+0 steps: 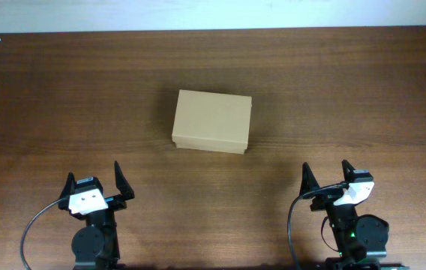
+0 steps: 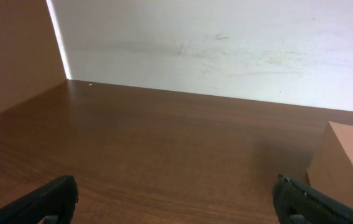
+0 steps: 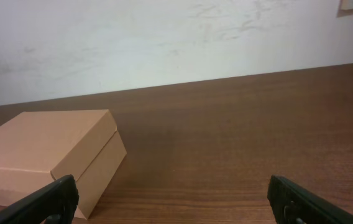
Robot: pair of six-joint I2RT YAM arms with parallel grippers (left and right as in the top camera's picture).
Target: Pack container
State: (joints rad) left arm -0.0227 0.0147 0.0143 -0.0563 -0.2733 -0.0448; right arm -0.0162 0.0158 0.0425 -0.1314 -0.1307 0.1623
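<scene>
The container (image 1: 212, 121) is a plain tan cardboard box with its lid shut, resting on the wooden table a little left of centre. It also shows at the left of the right wrist view (image 3: 52, 155) and at the right edge of the left wrist view (image 2: 344, 163). My left gripper (image 1: 94, 181) is open and empty near the front edge, left of and nearer than the box. My right gripper (image 1: 325, 177) is open and empty near the front edge, right of the box. Both are well apart from the box.
The brown wooden table (image 1: 348, 90) runs to a white wall (image 1: 213, 13) at the back. A brown panel (image 2: 12, 50) stands at the table's left side in the left wrist view.
</scene>
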